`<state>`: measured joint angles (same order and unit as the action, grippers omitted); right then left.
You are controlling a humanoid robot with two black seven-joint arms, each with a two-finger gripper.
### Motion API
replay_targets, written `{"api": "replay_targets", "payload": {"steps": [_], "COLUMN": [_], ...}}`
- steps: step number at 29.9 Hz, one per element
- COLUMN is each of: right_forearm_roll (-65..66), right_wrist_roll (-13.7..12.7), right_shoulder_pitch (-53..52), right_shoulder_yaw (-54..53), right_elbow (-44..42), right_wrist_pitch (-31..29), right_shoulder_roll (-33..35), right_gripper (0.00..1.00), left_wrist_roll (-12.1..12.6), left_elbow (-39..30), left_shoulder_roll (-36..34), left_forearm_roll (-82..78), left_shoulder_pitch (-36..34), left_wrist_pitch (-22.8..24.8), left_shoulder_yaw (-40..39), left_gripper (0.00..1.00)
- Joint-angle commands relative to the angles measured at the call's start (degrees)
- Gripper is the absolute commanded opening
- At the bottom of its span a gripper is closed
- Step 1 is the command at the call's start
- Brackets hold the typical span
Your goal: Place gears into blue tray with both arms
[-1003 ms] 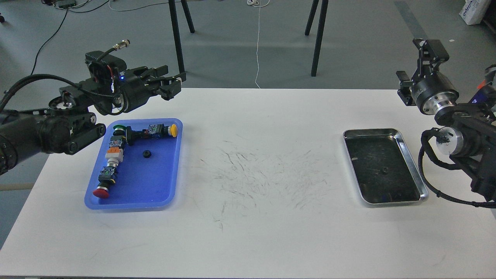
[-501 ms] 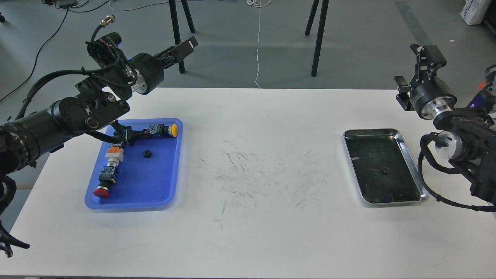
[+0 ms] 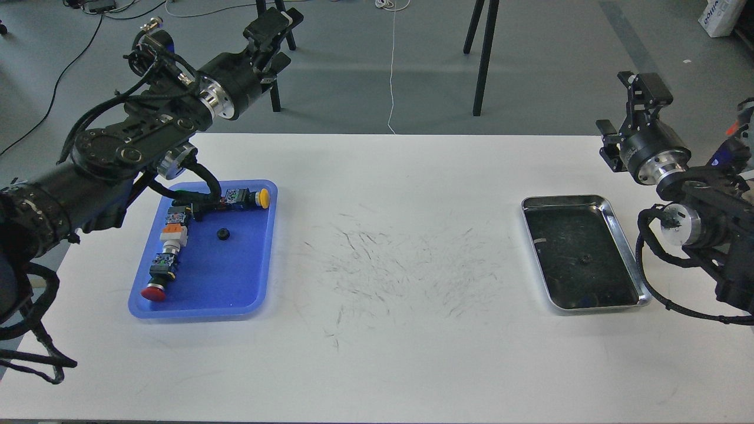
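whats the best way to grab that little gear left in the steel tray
Take the gear across its toothed rim, coming straight down from above with the right gripper. It looks to lie flat on the steel tray's dark floor, well clear of the rim, so the jaws have room either side. It is small, so open them only slightly.

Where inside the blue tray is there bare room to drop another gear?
The shallow blue plastic tray is bare across its right and near-right floor, below the small black gear. The left edge and far end are crowded by the row of push-button parts, ending at the yellow cap.
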<state>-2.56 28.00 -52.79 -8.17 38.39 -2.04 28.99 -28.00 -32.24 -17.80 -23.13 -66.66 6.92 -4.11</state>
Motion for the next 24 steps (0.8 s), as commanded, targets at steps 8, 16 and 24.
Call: {"api": "replay_targets", "payload": {"steps": [8, 16, 24], "right_forearm_roll": [0.1, 3.7, 15.2], "right_wrist_roll": [0.0, 0.0, 0.0], "right_shoulder_pitch": [0.32, 0.76, 1.2], "right_shoulder_yaw": [-0.01, -0.01, 0.17], "right_elbow": [0.02, 0.1, 0.19], "right_wrist_pitch": [0.01, -0.16, -0.34], "right_shoulder_roll": [-1.04, -1.05, -0.52], "right_gripper": [0.98, 0.98, 0.98], "left_wrist_roll": [0.0, 0.0, 0.0], "left_elbow": [0.07, 0.07, 0.07], "left_shoulder_roll": [2.15, 4.08, 5.23], "left_forearm_roll": [5.03, 9.07, 12.41], "left_shoulder_pitch": [5.57, 9.97, 11.73], "left_wrist_pitch": [3.62, 3.62, 3.62], "left_shoulder_yaw": [-11.71, -19.97, -21.12], "left_gripper": [1.0, 1.0, 1.0]}}
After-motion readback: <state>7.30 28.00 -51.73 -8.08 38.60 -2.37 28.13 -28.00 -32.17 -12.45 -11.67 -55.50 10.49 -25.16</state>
